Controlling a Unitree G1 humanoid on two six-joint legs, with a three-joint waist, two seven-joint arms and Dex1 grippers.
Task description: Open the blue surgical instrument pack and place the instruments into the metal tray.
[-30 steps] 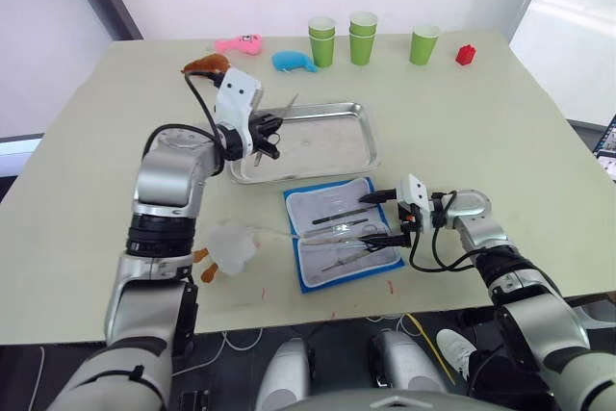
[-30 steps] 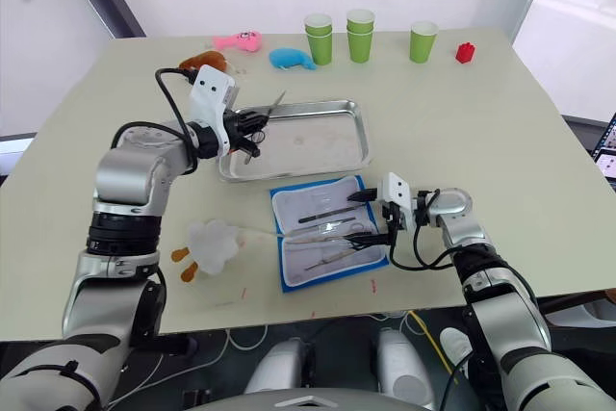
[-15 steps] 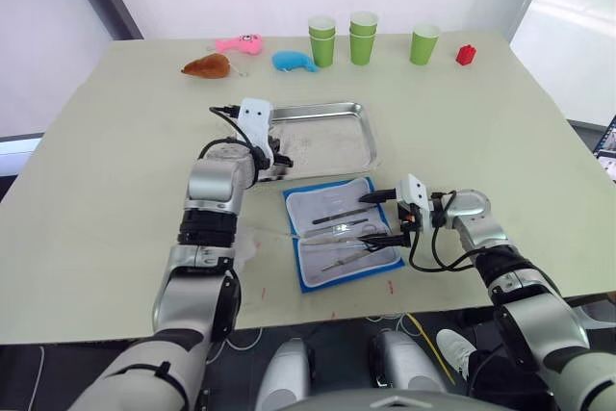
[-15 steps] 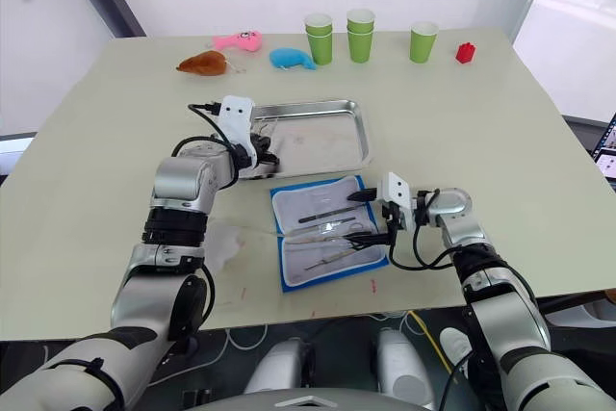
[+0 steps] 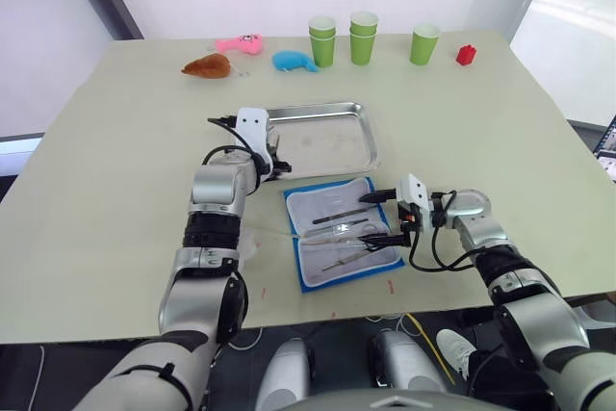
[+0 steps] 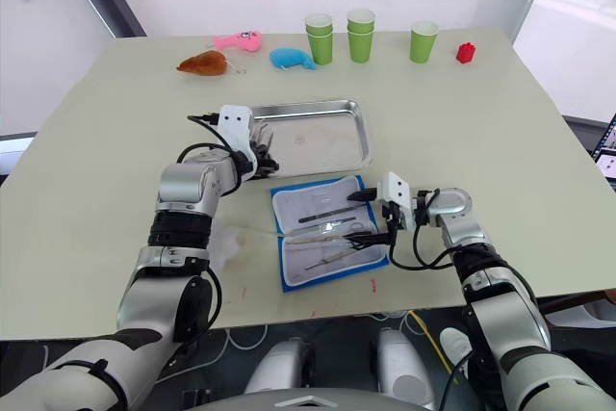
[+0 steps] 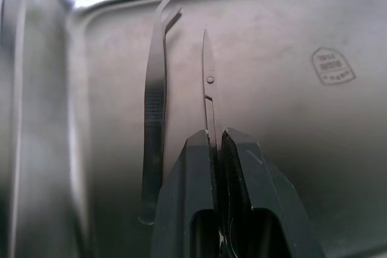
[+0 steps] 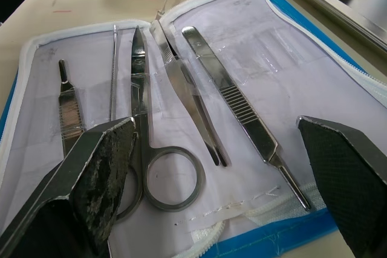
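Over the near-left corner of the shallow shiny steel tray (image 5: 322, 137), the left gripper (image 7: 216, 149) has its two black fingers pinched shut on a thin pair of silver scissors (image 7: 208, 77), whose closed blades point out along the tray floor. Just beside the blades lies a pair of bent-tipped silver tweezers (image 7: 154, 119), already in the tray, near its rolled rim.

To finish this step well, the scissors should go down low and flat before the jaws part, so they settle without bouncing or sliding onto the tweezers (a slight shift away from the tweezers would keep the two from tangling). The jaws need only open a little; then the gripper should lift straight up.

Near the front of the pale bench (image 5: 115, 190), just in front of the tray, the flat blue fabric instrument pack (image 5: 342, 232) lies spread open, whitish lining up. Its clear sleeves hold ring-handled scissors (image 8: 148, 167), straight ribbed forceps (image 8: 233, 101) and thinner probes. The right gripper (image 8: 217, 149) hovers at the pack's right edge with its jaws wide apart, holding nothing, lined up over the ring handles.
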